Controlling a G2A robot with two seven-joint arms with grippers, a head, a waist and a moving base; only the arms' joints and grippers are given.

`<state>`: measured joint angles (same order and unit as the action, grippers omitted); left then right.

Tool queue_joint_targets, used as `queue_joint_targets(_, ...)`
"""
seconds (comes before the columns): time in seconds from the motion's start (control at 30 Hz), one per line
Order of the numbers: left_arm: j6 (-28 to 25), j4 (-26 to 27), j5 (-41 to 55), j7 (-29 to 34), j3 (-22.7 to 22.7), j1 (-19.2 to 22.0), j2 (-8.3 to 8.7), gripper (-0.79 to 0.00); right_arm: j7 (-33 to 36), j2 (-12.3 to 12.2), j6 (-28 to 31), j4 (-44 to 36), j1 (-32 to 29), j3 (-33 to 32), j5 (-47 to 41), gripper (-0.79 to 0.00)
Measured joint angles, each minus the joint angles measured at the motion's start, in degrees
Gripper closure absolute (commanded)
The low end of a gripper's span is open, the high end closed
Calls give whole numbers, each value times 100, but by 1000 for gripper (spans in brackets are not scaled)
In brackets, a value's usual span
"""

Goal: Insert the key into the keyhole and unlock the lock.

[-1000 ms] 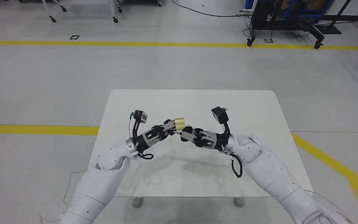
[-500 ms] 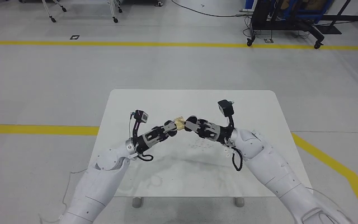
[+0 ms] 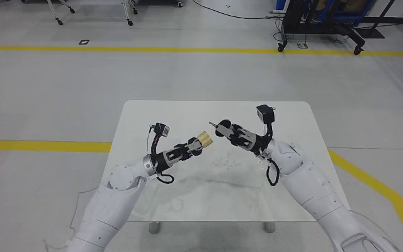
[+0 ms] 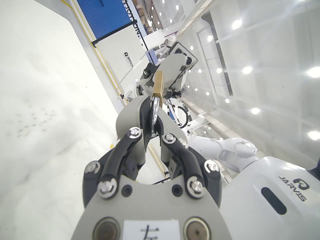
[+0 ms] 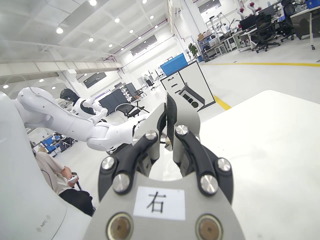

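Observation:
In the top view, the brass padlock (image 3: 203, 138) hangs above the middle of the white table (image 3: 283, 120). My left gripper (image 3: 194, 144) is shut on its steel shackle. The left wrist view shows the shackle (image 4: 155, 112) pinched between the pads, with the brass body (image 4: 158, 83) sticking out beyond them. My right gripper (image 3: 221, 128) stands a short way behind and to the right of the lock, shut on the key (image 3: 213, 124). The key's thin blade points out past the fingertips, clear of the lock. In the right wrist view the key (image 5: 168, 144) sits edge-on between the shut fingers (image 5: 186, 116).
Faint scuff marks (image 3: 228, 162) dot the tabletop under the arms. Both grippers are held above the table, with bare table surface all around them. Yellow floor lines (image 3: 56, 145) run past the table.
One second ago the right gripper was against the padlock. It has since drawn back and to the right with the key, leaving a gap. The left gripper and lock barely shifted.

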<state>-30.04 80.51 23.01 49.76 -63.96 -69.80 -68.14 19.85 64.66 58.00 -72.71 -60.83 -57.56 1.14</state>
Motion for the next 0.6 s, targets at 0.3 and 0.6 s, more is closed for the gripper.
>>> queue_joint_targets(0.3,-468,242,-468,119,63,-6,17,0,29,113,0,524,231,201,-297,0)
queue_joint_targets(0.6,-270,247,-513,-58,66,-47,28,0,197,215,0,533,298,397,-587,0)
